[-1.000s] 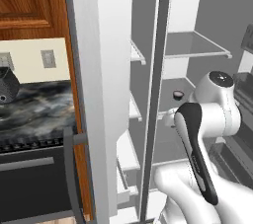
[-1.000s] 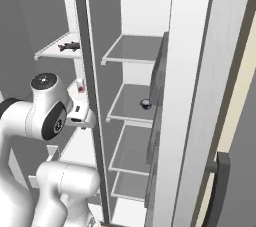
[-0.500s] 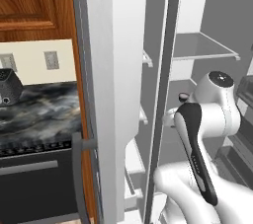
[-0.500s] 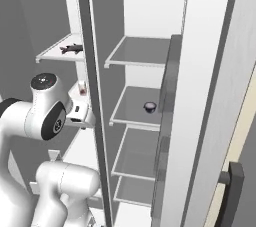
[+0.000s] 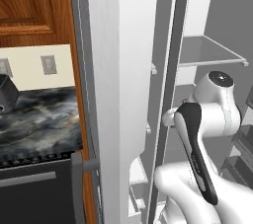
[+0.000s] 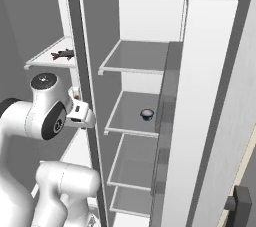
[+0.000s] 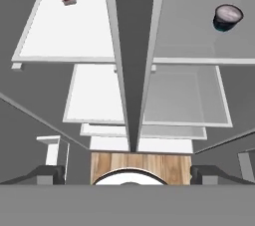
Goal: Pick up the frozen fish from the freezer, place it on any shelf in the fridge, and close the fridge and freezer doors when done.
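Hand view: gripper [image 7: 128, 172] fingers [image 7: 47, 172] were spread fully wide, grasping nothing, aimed down the divider [image 7: 130, 60] between freezer and fridge shelves; a white carton [image 6: 62, 54] lay on the upper freezer shelf [image 6: 47, 60].

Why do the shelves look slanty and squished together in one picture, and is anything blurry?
Hand view: it looks steeply down the white freezer shelves and grey fridge shelves, so they shrink and bunch together. Right base view: the dark frozen fish is small but sharp. Left base view: flat, even light, no glare.
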Controlling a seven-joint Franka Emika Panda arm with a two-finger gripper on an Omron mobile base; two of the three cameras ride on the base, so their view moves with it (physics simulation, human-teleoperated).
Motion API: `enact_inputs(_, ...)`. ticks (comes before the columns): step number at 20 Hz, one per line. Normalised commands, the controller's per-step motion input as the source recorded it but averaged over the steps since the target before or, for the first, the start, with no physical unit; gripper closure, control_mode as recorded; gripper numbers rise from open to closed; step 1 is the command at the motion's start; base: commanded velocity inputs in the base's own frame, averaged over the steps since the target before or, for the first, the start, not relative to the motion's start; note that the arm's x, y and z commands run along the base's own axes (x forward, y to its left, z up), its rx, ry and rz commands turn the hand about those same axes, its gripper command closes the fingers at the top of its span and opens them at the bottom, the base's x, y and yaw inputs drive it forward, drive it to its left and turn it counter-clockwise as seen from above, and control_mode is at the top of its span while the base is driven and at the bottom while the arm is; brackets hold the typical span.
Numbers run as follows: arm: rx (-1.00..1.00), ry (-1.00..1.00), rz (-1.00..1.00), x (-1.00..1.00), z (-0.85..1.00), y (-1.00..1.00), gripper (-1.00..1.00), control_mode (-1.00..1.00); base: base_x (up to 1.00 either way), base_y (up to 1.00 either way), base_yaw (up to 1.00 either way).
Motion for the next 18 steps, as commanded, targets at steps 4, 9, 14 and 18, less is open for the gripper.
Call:
enact_inputs(4,0.00,0.00,0.00,0.00,0.00,0.00,-1.00,1.00,0.19,0.12,0.00)
enact_inputs(9,0.00,0.00,0.00,0.00,0.00,0.00,-1.00,1.00,0.08,0.31,0.00)
enact_inputs(14,0.00,0.00,0.00,0.00,0.00,0.00,-1.00,1.00,0.07,0.27,0.00)
enact_inputs(18,0.00,0.00,0.00,0.00,0.00,0.00,-1.00,1.00,0.10,0.14,0.00)
